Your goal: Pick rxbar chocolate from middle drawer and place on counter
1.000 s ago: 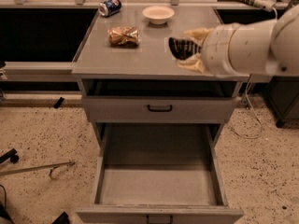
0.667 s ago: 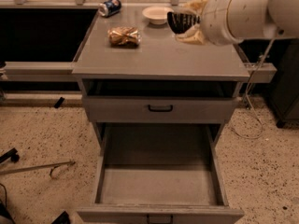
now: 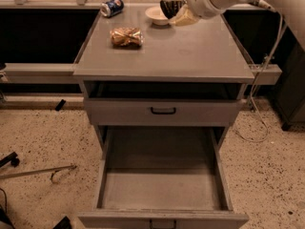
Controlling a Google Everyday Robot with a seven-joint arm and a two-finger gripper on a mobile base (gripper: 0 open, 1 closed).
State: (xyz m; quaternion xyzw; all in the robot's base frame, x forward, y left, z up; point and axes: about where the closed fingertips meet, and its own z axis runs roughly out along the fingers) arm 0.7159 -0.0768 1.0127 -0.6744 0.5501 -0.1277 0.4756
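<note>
**Item:** small flat black-wrapped rxbar chocolate [image 3: 167, 7].
**Location:** held above the rear of the broad matte grey table [image 3: 190, 51], just beside a small white bowl [image 3: 155, 16].
**Holder:** white-armed gripper [image 3: 172, 6]. Its tan fingers [image 3: 184, 17] appear clamped on the dark bar.
**Source:** deep grey metal middle drawer [image 3: 162, 190], pulled out with nothing showing in its tray, so the pick looks done.
**Outstanding:** the set-down. The bare mid-table would suit, away from the gold-brown foil snack bag [image 3: 127, 36] and blue soda can [image 3: 112, 7].
</note>
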